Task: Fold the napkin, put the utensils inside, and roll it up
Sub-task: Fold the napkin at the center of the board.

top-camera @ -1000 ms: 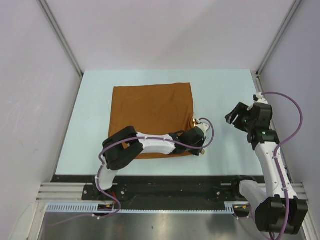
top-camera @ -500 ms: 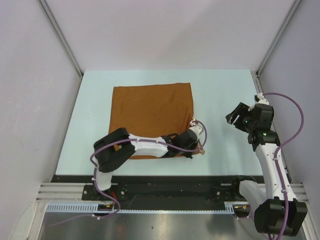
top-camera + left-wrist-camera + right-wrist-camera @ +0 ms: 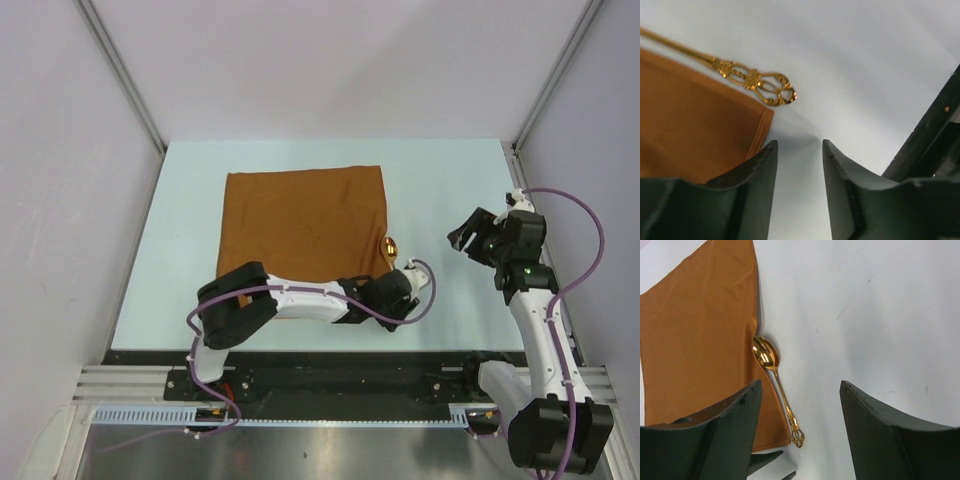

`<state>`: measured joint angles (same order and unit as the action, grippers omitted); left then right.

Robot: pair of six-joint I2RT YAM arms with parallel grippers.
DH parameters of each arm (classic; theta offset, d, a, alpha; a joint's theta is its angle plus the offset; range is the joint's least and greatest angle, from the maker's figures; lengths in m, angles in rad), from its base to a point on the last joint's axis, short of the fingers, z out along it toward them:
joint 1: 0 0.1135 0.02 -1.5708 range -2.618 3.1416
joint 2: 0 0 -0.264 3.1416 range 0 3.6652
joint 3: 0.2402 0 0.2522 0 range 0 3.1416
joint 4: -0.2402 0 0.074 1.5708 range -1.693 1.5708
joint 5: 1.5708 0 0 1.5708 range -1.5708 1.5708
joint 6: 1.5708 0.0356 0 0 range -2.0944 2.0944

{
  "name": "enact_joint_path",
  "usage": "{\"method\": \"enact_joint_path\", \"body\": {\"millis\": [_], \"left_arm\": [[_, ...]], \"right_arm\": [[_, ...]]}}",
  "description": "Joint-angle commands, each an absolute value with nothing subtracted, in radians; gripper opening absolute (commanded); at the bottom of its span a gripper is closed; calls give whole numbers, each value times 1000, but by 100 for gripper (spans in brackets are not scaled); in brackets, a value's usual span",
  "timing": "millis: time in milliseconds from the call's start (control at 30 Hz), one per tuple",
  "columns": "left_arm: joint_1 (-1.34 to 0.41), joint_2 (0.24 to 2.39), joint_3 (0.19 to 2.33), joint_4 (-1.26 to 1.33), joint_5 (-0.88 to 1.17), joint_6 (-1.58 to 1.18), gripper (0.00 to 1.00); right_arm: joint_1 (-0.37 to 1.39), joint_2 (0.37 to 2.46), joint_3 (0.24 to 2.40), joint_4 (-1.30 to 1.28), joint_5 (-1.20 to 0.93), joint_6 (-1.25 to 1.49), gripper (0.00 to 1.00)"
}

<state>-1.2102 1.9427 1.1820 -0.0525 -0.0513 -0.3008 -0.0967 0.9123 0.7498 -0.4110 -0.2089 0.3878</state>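
Napkin (image 3: 305, 225), rust-orange and faintly shiny, lies spread flat on the pale table (image 3: 450, 170), filling the centre-left of the overhead view, with part of its near edge hidden under the left arm (image 3: 300, 297). A small gold spoon (image 3: 780, 387) rests along the cloth's right-hand edge. Seen from the right wrist camera, its oval bowl sits just beside the edge, the thin handle runs down along it, and the ornate openwork tip lies on bare table just past the lower right corner of the cloth.

The left gripper (image 3: 797, 145) hangs low by that same corner at the lower centre of the overhead view. Its dark fingers (image 3: 757, 172) stand apart with only table showing in the gap between them, holding nothing, and the spoon's ornate tip lies just beyond them at the upper left of the wrist view, untouched.

The right gripper (image 3: 800, 384) hovers at the right side of the overhead view, well apart from the cloth. Its jaws are spread wide and empty, and its wrist camera looks down on mostly bare table, with the spoon and the cloth towards the left
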Motion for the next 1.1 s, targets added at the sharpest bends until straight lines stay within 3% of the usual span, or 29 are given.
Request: {"method": "enact_joint_path", "body": {"millis": [0, 400, 1067], "left_arm": [[-1244, 1988, 1305, -113, -161, -183, 49], [-1267, 2098, 1457, -235, -380, -126, 45], [-1259, 2141, 1457, -284, -276, -170, 38]], "right_arm": [[-103, 877, 750, -383, -225, 377, 70], [-106, 893, 753, -380, -232, 364, 70], [-117, 879, 758, -388, -227, 347, 70]]}}
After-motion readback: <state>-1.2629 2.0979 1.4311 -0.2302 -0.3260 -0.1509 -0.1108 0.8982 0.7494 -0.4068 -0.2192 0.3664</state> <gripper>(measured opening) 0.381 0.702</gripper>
